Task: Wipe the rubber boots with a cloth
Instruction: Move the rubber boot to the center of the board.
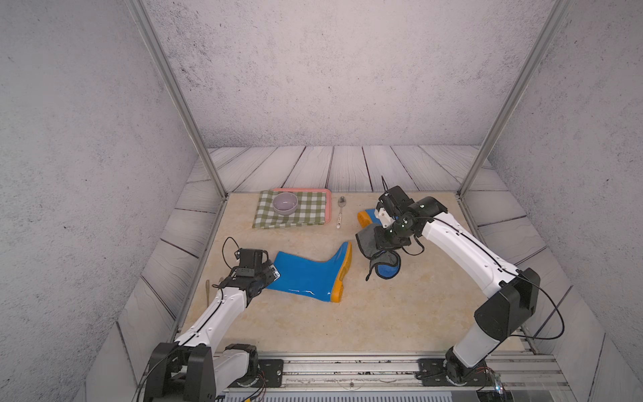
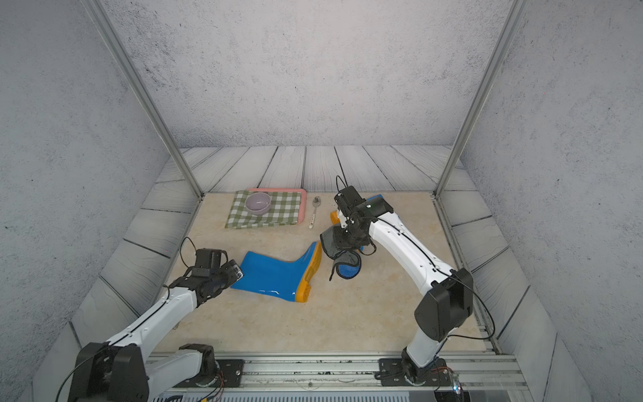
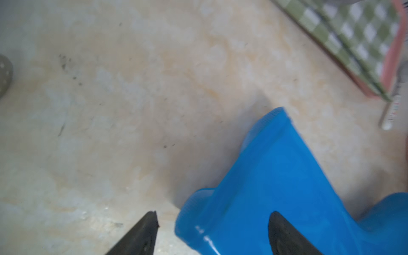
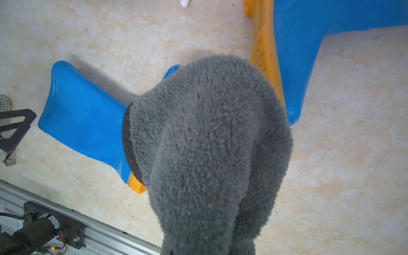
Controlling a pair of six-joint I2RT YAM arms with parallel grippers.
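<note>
One of the rubber boots [image 1: 309, 275] [image 2: 275, 275] lies on its side mid-table, with its yellow-orange sole to the right. My left gripper [image 1: 273, 271] [image 3: 214, 215] is open at its shaft mouth. The blue rim [image 3: 220, 220] lies between the black fingertips [image 3: 152, 220], apart from one of them. The other boot [image 1: 368, 215] [image 4: 309, 44] lies at the back right, partly hidden by my right arm. My right gripper [image 1: 384, 242] is shut on the dark grey cloth [image 1: 374, 243] [image 4: 209, 143]. The cloth hangs just right of the near boot's sole and hides the fingers.
A green-and-white checked cloth [image 1: 292, 212] covers a pink tray [image 1: 327, 195] at the back, with a grey bowl [image 1: 285, 203] on it. A spoon [image 1: 341, 212] lies beside the tray. A perforated utensil [image 4: 4, 103] lies near the left edge. A metal rail [image 1: 348, 365] runs along the front.
</note>
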